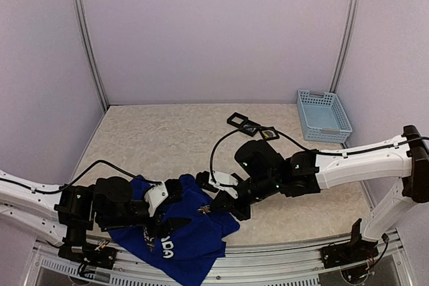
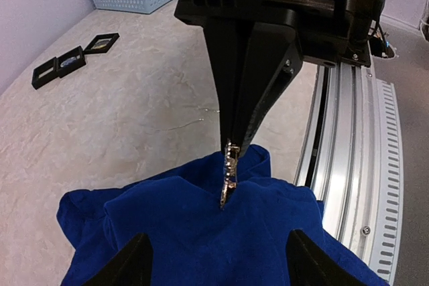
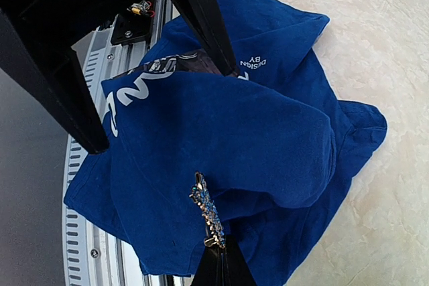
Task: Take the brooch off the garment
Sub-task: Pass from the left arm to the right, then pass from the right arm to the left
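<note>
The garment (image 1: 188,239) is bunched at the lower centre of the overhead view, at the very front edge of the bench (image 1: 154,138), with its lower hem spilled over onto the ribbed metal rail (image 2: 345,132) that runs along that edge. Bare bench surface is seen above and to the left of the cloth, bounded by pale walls on three sides. The black square frames (image 1: 249,124) and a light-blue basket (image 1: 324,115) are set well apart from the shirt in the upper right (the basket sits close to the right wall). The right claw (image 3: 216,252) is brought together, its tips pinched on the upper end of the brooch (image 3: 206,209). The brooch hangs down from the tips of this claw, its lower end towards the blue cloth. The left claw (image 2: 218,239) is held with its fingers (image 3: 198,11) wide apart, straddling the shirt, with nothing clamped between them; one tip is seen just beside the white lettering.
</note>
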You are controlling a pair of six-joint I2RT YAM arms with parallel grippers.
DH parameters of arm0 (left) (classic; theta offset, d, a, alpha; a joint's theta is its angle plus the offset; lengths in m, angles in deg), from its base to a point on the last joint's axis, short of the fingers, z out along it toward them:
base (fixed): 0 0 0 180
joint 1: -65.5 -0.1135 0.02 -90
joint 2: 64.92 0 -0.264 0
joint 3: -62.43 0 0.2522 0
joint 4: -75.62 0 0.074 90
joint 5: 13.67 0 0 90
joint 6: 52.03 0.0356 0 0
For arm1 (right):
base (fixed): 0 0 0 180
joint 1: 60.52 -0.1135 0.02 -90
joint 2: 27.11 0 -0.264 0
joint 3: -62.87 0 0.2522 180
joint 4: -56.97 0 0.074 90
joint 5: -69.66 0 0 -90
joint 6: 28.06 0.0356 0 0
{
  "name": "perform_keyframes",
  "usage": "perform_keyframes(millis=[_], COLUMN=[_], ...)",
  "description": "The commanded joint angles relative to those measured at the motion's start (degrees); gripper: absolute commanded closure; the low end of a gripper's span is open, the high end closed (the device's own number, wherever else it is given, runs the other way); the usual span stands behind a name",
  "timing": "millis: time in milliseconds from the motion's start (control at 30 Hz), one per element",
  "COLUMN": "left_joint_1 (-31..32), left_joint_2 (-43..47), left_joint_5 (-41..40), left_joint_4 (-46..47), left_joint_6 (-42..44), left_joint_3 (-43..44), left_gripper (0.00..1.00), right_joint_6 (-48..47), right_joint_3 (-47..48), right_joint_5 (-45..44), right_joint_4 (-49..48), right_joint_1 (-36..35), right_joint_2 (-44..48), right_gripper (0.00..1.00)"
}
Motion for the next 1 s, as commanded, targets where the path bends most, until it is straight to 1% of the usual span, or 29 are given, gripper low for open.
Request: perform_keyframes(millis=[0, 33, 133, 233, 333, 467, 667, 967], left_joint_1=[-4.4, -5.4, -7.3, -8.0, -9.2, -9.9, -10.4, -10.9], left_joint_2=[1.0, 1.6, 2.5, 0.6, -1.9, -4.4, -6.9, -10.1], left_joint_5=[11.1, 12.7, 16.5, 16.8, 18.2, 19.0, 21.0, 24.4], left_joint_4=[-0.1, 0.7, 1.7, 2.0, 2.1, 2.6, 4.4, 6.3], left_joint_6=[-0.9, -1.1, -1.8, -2.4, -2.9, -3.3, -3.6, -4.0], left_joint_3=[0.3, -0.3, -1.1, -0.7, 0.2, 0.5, 0.7, 1.3], left_gripper=[0.4, 0.43, 0.47, 0.47, 0.51, 0.52, 0.59, 0.59], right_joint_6=[-0.9, -0.9, -0.9, -0.9, -0.9, -0.9, -0.9, -0.9], right_joint_3=[2.0, 2.2, 2.7, 2.9, 2.8, 2.8, 3.1, 3.3], right_joint_5=[3.4, 3.7, 4.6, 5.2, 5.9, 6.1, 6.0, 6.0], right_joint_4=[2.6, 2.7, 3.2, 3.2, 3.1, 3.0, 3.3, 3.4], right_joint_1=[0.5, 0.5, 0.5, 0.5, 0.5, 0.5, 0.5, 0.5], right_joint_2=[-1.9, -2.3, -3.3, -3.7, -3.6, -3.5, -3.8, -4.1], right_gripper=[1.0, 1.0, 1.0, 1.0, 1.0, 1.0, 1.0, 1.0])
